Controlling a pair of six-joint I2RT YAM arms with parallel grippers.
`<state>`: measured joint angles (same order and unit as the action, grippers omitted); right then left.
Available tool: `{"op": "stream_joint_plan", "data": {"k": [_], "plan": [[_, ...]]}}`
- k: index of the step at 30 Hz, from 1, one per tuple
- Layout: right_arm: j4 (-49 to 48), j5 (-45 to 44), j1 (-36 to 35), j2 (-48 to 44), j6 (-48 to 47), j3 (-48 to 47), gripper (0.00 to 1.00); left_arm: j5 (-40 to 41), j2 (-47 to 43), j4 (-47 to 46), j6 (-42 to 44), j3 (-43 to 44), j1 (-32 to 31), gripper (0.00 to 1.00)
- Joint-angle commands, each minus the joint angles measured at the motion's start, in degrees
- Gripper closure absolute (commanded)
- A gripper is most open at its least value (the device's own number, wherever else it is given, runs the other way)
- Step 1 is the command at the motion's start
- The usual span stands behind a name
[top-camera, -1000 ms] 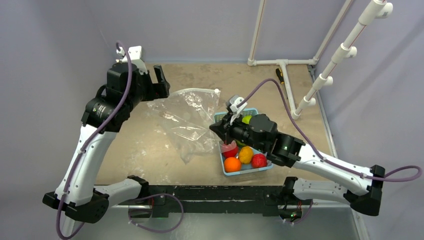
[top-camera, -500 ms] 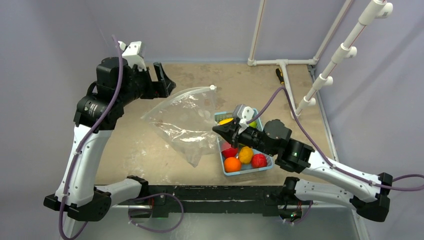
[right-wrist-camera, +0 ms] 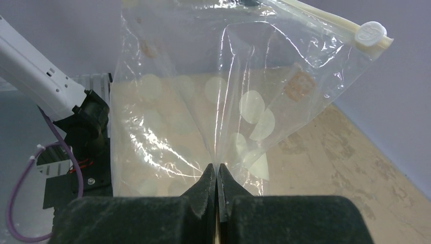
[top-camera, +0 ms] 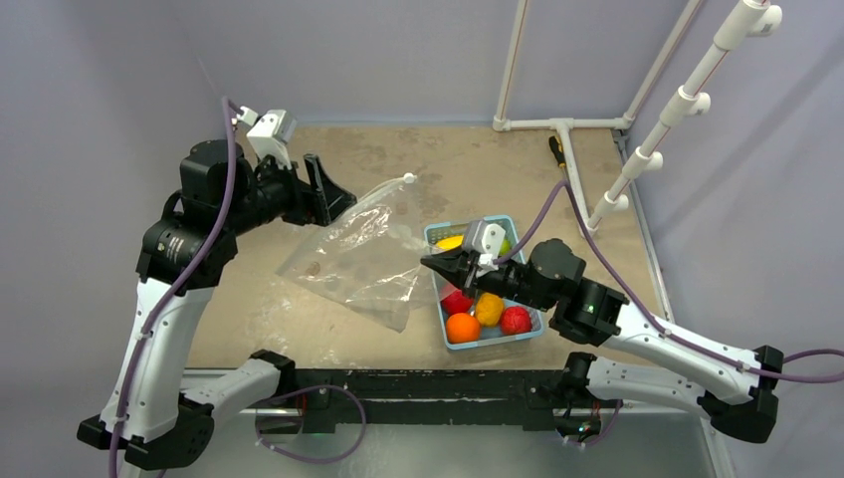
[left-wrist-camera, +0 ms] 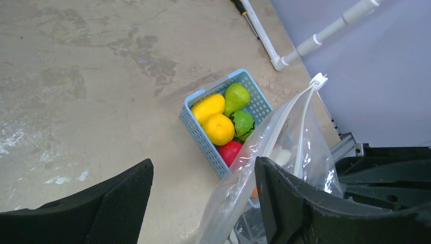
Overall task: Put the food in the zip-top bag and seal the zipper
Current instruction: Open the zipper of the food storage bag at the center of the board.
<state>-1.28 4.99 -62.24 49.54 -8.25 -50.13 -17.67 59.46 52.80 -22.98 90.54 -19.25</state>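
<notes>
Slippage is the main worry. The zip-top bag is held up over the desk between the two arms; whether its lowest corner touches the desk is unclear. Its dotted film is pinched in the clenched right pincer, well away from the zipper. That bite takes only a thin fold, so the crinkly plastic could slide out and the bag would sag.

The left pincer is released, with its jaws apart and the bag's mouth edge running up just beside one finger. Closing from here might catch both layers and keep the mouth closed, or miss the edge altogether.

All the food that shows lies in the light-blue basket beside the bag; none shows inside the bag. A swinging bag could nudge that basket.
</notes>
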Motion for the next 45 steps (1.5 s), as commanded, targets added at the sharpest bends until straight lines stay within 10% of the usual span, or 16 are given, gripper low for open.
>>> {"op": "stream_joint_plan", "data": {"k": [1,11,34,45], "plan": [[-1.2,2.0,-0.2,-1.0,-2.8,-1.3,1.0,-4.6,-1.9,-2.1,0.2,-2.5,0.3,0.3],[-0.3,0.2,-0.2,-3.5,-3.6,-1.6,1.0,-9.3,-4.9,-3.3,1.4,-6.0,0.3,0.47],[3.5,6.4,-0.2,-6.2,-7.4,-4.3,1.0,-7.4,-12.2,-1.3,6.0,-7.3,-1.5,0.3],[2.5,8.3,-0.2,-5.9,-9.7,-4.9,1.0,-13.9,-12.3,-3.2,5.7,-9.7,-1.7,0.51]]}}
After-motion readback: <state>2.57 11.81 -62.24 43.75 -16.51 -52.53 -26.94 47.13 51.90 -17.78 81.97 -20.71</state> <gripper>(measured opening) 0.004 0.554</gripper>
